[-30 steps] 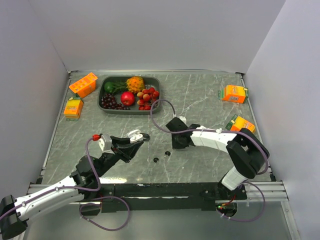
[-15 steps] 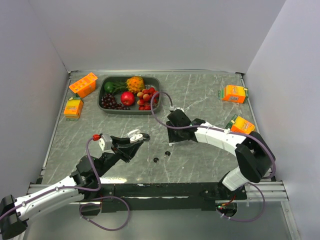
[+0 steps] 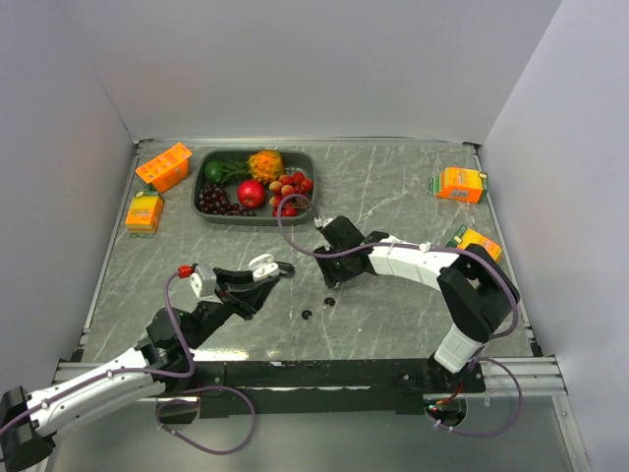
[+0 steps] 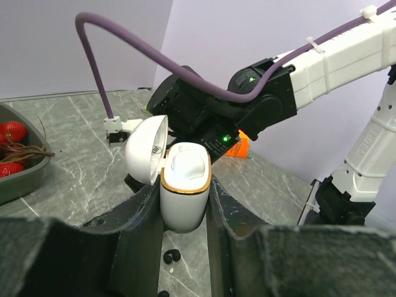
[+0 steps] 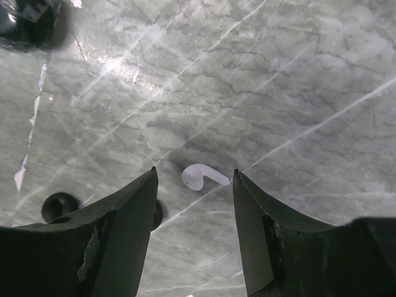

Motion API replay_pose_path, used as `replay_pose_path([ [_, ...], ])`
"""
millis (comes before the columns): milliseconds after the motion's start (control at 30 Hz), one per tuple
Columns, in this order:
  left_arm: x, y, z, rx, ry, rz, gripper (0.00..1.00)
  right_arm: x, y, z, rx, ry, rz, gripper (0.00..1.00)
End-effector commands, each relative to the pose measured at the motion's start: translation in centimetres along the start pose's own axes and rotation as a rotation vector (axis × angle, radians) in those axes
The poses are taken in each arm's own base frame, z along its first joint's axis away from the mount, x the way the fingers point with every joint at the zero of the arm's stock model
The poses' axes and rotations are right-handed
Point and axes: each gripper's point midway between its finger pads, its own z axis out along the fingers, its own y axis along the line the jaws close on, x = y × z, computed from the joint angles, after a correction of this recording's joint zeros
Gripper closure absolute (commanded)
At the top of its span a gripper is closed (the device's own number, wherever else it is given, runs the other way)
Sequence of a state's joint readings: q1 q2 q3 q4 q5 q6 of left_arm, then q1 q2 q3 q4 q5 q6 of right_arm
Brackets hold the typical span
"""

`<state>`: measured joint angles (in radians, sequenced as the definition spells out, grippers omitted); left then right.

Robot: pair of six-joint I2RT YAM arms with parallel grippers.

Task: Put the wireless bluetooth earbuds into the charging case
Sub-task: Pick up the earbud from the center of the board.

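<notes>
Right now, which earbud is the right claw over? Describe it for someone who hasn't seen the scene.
On the grey marble table, look between the open fingers of the right claw. A white earbud lies there on the surface. The small pieces nearby are black, so it is the only white one.

Two white-shelled arms [image 3: 405, 264] with black joints; looped purple cables [image 4: 124, 42]; white zip tie [image 4: 315, 44]; scuffed matte-black gripper fingers [image 5: 120, 247].
</notes>
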<state>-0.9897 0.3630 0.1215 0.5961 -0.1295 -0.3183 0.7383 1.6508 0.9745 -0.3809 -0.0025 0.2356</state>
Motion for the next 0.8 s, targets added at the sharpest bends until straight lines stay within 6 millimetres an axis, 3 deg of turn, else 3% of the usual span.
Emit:
replay_pose_path([
  [0, -1.5, -0.5, 0.2, 0.01, -0.047, -0.01, 0.99, -1.1, -0.1, 0.8, 0.0, -0.016, -0.053, 0.42],
  [267, -1.5, -0.3, 0.1, 0.005, -0.047, -0.005, 0.99, 0.8, -0.5, 1.2, 0.009, 0.016, -0.005, 0.51],
  [500, -1.6, -0.5, 0.1, 0.012, -0.048, -0.011, 0.99, 2.6, -1.0, 1.4, 0.044, 0.04, 0.092, 0.67],
  [667, -1.7, -0.5, 0.1, 0.013, -0.053, -0.015, 0.99, 3.8, -0.3, 1.1, 0.04, 0.06, 0.292, 0.76],
  [767, -1.6, -0.7, 0.2, 0.021, -0.051, -0.023, 0.99, 4.3, 1.0, 1.0, -0.004, 0.074, 0.444, 0.76],
])
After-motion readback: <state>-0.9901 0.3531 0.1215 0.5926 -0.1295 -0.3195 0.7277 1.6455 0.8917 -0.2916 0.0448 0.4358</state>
